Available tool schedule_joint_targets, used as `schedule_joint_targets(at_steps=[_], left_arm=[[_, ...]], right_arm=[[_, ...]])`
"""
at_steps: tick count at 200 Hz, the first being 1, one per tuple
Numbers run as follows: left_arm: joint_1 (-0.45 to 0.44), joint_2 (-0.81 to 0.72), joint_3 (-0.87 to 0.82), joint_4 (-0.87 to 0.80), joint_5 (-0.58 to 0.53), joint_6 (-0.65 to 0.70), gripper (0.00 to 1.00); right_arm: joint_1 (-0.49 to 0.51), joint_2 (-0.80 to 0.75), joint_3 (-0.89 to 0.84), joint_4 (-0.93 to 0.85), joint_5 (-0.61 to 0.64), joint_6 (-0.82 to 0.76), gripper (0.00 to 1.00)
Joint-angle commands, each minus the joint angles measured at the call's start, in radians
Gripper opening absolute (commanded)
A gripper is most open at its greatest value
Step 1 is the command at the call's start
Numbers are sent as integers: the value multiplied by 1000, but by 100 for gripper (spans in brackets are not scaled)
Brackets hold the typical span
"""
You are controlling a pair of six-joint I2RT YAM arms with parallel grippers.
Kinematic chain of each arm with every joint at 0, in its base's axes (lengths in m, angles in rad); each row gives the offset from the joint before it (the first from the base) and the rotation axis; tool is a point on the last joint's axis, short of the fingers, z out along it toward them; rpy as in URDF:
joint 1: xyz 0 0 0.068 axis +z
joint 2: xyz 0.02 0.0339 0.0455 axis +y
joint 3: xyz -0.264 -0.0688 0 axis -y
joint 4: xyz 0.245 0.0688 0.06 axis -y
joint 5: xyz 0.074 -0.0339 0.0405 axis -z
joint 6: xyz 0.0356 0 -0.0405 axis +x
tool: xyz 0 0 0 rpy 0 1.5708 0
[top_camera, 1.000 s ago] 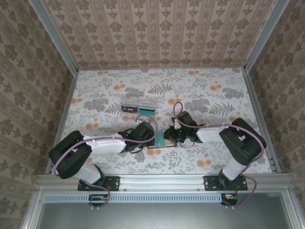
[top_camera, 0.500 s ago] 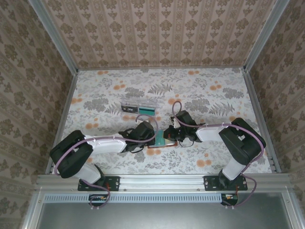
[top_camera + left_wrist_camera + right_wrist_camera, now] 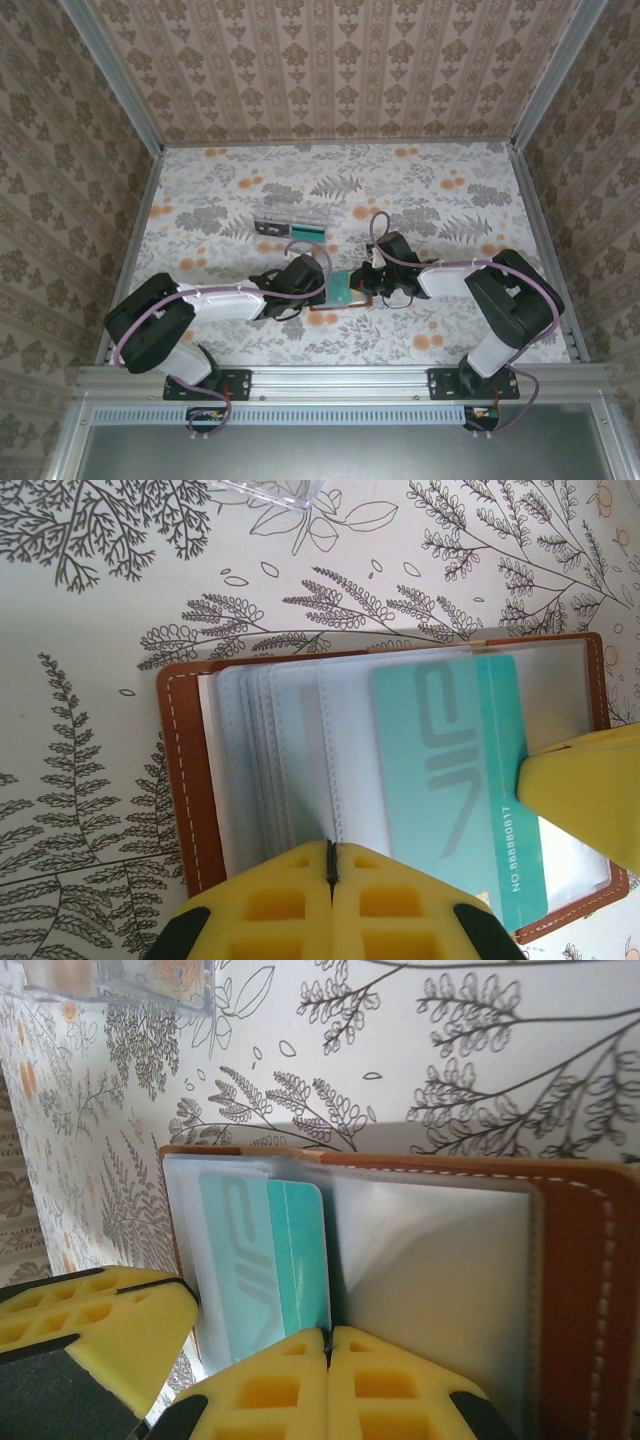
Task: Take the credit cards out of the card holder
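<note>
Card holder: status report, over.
Left gripper shut at card holder edge. Right gripper shut at teal card. Holder open, card inside. Nothing blocking.

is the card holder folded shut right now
No, the card holder lies open, with its clear sleeves and a teal card exposed.

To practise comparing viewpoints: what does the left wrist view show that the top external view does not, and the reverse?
Left wrist view: the number printed on the teal card and the stacked clear sleeves. Top external view: the left arm and right arm end to end, and the patterned walls. Both: the open brown card holder with that card inside.
</note>
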Motion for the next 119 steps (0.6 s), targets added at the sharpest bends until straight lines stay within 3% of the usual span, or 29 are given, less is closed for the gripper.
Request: schedule_joint_targets(at_steps=[1, 64, 119], left_arm=[[9, 23, -8, -128, -35, -2, 0], [16, 15, -5, -132, -32, 12, 0], [15, -9, 20, -121, -5, 31, 0]], right_arm=[[-19, -33, -21, -65, 27, -28, 0], [-96, -134, -58, -154, 30, -79, 0], [-145, -309, -63, -263, 29, -128, 0]])
